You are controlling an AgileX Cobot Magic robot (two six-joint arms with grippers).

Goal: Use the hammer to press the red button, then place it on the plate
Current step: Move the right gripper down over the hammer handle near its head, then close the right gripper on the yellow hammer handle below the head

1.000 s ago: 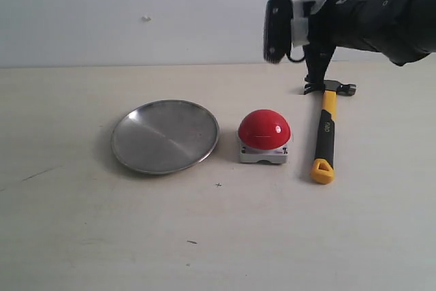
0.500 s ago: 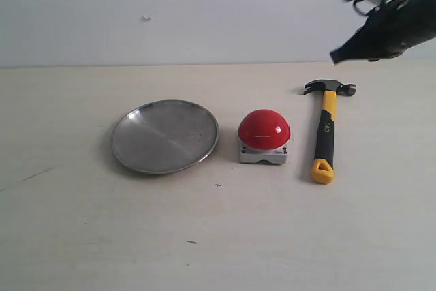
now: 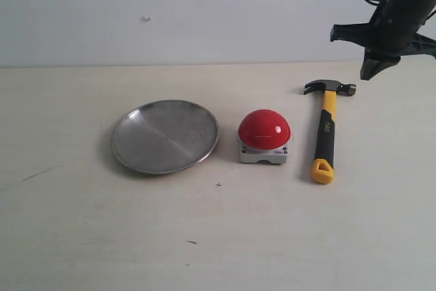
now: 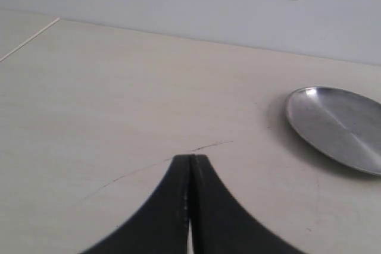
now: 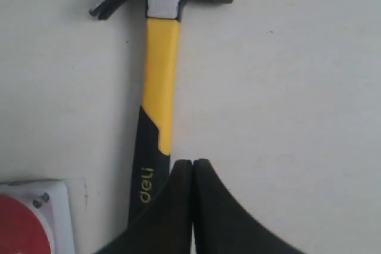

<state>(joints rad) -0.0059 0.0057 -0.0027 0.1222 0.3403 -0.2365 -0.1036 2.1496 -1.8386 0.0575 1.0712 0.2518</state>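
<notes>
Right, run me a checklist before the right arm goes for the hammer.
1. Hammer lying free, apart from the red button: ok.
2. Right gripper open for the grab: not ok, jaws shut.
3. Right gripper clear of the hammer: ok, hanging above it.
4. Red button uncovered: ok.
5. Plate bare: ok.
6. Left gripper out of the way: ok, shut, apart from the plate.

In the right wrist view, the picture's corner cuts off the glossy red dome button on its grey square base (image 5: pixel 24 225). The black-and-yellow claw hammer (image 5: pixel 159 87) loses its handle end behind the black right gripper (image 5: pixel 192 163). In the left wrist view, the round silver metal plate (image 4: pixel 333 124) runs past the edge. In the exterior view, the handle's lettering is too small to read.
</notes>
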